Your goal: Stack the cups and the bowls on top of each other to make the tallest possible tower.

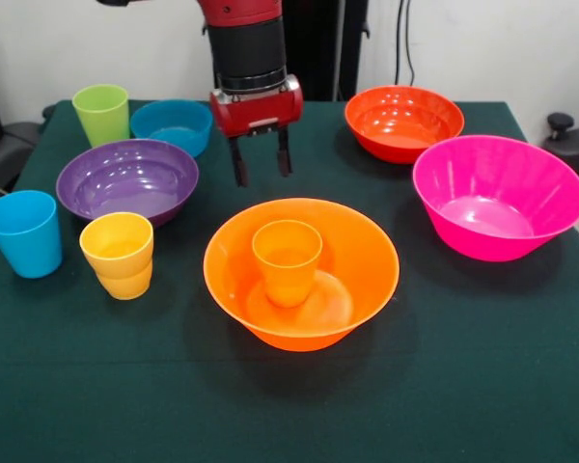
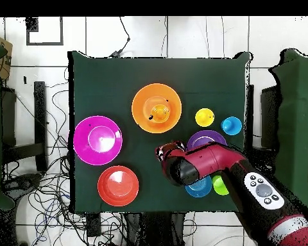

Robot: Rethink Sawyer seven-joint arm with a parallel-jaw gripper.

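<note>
Orange cup [image 1: 287, 260] upright inside wide orange bowl [image 1: 367, 253]; other bowls empty; end effector [image 1: 261, 154] fingers apart, holding nothing.

Dark green tablecloth [image 1: 482, 386] covers the whole table. Tangled cables [image 2: 41, 192] all over the white floor [image 2: 278, 38] around it, plus a black knob thing [image 1: 561, 123] off one corner.

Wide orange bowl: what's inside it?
The wide orange bowl holds one small orange cup, upright, mouth up, near the middle. The cup looks empty. The bowl floor under the cup is covered; the rest of the bowl is bare.
</note>
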